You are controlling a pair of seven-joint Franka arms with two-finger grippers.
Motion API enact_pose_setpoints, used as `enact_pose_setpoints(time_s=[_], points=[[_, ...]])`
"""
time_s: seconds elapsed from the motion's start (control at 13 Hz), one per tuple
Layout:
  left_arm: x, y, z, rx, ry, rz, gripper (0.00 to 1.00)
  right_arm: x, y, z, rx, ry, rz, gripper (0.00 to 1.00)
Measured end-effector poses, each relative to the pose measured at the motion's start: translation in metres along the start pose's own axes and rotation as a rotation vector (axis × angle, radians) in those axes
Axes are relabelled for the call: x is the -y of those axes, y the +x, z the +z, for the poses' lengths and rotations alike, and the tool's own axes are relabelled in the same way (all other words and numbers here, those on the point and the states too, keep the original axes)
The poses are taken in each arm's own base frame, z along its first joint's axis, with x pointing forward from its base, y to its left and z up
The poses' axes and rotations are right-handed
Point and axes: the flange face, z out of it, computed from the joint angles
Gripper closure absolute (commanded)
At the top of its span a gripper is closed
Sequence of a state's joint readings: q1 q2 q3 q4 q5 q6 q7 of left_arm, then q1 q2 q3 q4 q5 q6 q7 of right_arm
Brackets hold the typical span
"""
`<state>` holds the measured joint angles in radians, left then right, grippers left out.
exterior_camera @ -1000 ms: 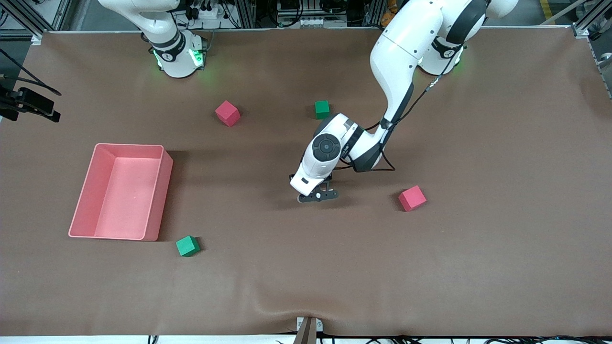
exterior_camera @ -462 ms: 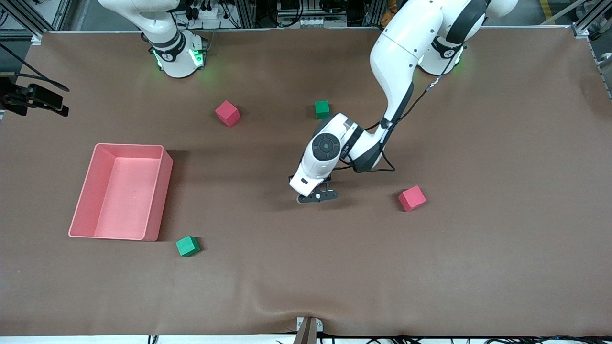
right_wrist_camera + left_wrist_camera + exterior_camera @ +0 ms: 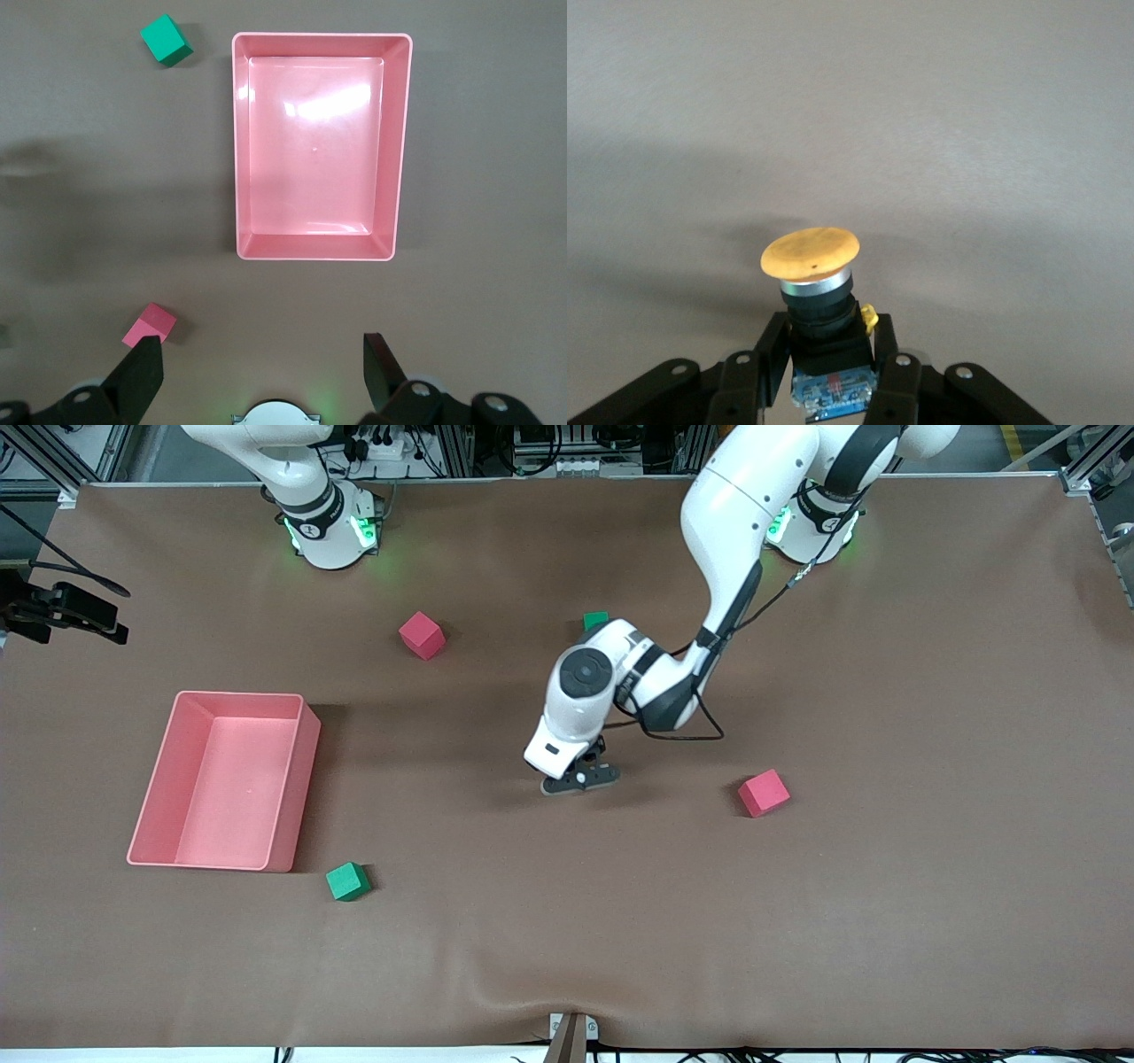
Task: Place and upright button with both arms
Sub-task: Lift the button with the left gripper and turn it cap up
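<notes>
My left gripper (image 3: pixel 830 359) is shut on the button (image 3: pixel 811 255). Its fingers (image 3: pixel 772 354) clamp the black body from both sides, and the round orange cap points away from the jaws over bare brown mat. In the front view the left gripper (image 3: pixel 580 778) hangs low over the middle of the table, and the button is hidden under the hand. My right gripper (image 3: pixel 261 354) is open with nothing between its fingers. It waits high over its own end of the table, looking down on the pink bin (image 3: pixel 314 251).
The pink bin (image 3: pixel 297 779) stands toward the right arm's end. A green cube (image 3: pixel 347 881) lies nearer the camera beside it. A pink cube (image 3: pixel 422 635) and a green cube (image 3: pixel 595 617), partly hidden by the left arm, lie farther back. Another pink cube (image 3: pixel 764 792) lies toward the left arm's end.
The left gripper's fingers closed on the button. The left hand then rose a little and shifted slightly toward the right arm's end. The right arm has not moved.
</notes>
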<state>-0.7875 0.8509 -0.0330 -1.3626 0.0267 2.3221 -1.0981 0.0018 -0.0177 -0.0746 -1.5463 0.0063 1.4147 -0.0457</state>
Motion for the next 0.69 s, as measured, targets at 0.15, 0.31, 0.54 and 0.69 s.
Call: enact_pose_setpoints(time_s=[0.15,0.31,0.54,0.69], points=[[-0.016,-0.04,0.0,-0.138,0.077,-0.033,0.96,-0.001,0.0,0.0,-0.001,-0.007,-0.001,0.0],[-0.023,-0.06,-0.005,-0.206,0.118,-0.055,0.91,-0.002,0.001,0.0,0.0,-0.015,-0.015,0.0],[-0.011,-0.058,-0.015,-0.245,0.23,-0.153,0.93,-0.003,0.001,-0.001,-0.006,-0.014,-0.015,0.0],[-0.007,-0.07,-0.013,-0.408,0.299,-0.251,0.94,-0.012,0.0,-0.002,-0.009,-0.011,0.001,0.0]])
